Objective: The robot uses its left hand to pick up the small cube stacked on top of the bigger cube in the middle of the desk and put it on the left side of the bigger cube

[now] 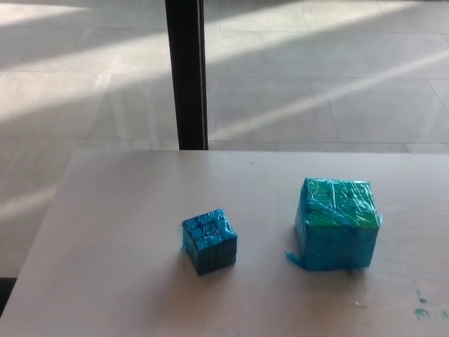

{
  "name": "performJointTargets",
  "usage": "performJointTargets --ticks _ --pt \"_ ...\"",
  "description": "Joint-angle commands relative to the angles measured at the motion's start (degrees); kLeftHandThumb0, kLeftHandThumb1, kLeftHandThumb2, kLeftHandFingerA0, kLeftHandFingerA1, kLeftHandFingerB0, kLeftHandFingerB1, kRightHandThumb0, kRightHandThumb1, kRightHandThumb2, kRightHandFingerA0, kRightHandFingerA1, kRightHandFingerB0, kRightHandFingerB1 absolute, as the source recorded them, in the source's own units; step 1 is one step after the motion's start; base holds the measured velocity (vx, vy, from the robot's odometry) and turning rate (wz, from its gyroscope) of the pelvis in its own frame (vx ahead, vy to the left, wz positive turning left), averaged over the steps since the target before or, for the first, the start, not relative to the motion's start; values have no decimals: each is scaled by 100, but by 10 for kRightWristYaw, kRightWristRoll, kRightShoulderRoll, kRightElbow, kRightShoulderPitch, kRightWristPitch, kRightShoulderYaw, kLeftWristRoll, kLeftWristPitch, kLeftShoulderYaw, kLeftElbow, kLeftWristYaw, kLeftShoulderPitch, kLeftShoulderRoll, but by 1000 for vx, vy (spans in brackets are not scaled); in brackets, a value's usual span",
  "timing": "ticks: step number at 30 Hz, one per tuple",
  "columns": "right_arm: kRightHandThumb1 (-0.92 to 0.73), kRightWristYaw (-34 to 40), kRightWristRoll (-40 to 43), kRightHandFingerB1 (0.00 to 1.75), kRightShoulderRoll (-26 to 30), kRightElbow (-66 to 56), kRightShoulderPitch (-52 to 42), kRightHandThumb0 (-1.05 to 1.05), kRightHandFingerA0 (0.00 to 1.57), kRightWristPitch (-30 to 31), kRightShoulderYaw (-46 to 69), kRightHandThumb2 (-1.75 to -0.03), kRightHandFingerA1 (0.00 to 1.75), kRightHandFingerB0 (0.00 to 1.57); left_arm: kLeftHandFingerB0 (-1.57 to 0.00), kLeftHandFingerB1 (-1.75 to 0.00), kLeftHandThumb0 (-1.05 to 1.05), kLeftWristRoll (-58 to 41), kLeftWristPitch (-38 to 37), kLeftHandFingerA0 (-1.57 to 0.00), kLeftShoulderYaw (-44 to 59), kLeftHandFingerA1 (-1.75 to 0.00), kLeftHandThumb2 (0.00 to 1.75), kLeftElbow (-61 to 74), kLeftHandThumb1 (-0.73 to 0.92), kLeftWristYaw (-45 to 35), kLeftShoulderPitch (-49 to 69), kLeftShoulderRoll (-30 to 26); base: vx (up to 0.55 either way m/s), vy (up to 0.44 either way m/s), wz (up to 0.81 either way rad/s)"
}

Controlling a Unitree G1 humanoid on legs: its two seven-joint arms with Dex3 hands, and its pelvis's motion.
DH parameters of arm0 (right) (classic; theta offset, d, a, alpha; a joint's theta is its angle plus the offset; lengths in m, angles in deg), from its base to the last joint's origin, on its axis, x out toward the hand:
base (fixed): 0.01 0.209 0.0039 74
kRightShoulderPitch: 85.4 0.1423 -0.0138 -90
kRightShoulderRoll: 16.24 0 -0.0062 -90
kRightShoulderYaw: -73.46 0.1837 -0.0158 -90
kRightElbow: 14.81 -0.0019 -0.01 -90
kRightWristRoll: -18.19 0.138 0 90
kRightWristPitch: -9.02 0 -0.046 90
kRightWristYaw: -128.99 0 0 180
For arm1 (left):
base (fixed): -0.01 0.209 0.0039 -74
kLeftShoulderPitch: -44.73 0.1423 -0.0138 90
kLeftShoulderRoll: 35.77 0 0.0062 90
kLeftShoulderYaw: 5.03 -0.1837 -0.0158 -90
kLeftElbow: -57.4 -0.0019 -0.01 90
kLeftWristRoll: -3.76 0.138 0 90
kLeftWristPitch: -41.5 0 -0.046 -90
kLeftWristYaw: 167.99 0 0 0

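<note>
The small cube [209, 241] is sitting on the worktop [112, 232], left of the big cube [337, 223]; neither hand is showing.

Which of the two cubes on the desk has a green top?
The bigger cube, on the right side of the desk. Its top face is green, while the small cube standing apart to its left is blue all over.
</note>
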Motion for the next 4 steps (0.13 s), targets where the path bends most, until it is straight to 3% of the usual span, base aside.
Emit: performJointTargets --ticks 1,2,4 --pt "-67 1 3 39 9 4 3 -38 65 3 1 -61 53 53 0 -50 -38 -19 -6 -3 -33 -55 110 -20 49 1 10 -23 0 0 0" --pt "-66 1 6 40 4 8 7 -36 65 0 4 -60 54 53 -20 -35 -82 -15 -10 -8 -43 -50 68 -30 90 2 5 -30 0 0 0" --pt "-67 -1 5 40 4 8 0 -38 64 -11 3 -61 55 52 -19 -37 -88 20 -23 -12 -95 -49 70 -34 92 23 12 -37 0 0 0"
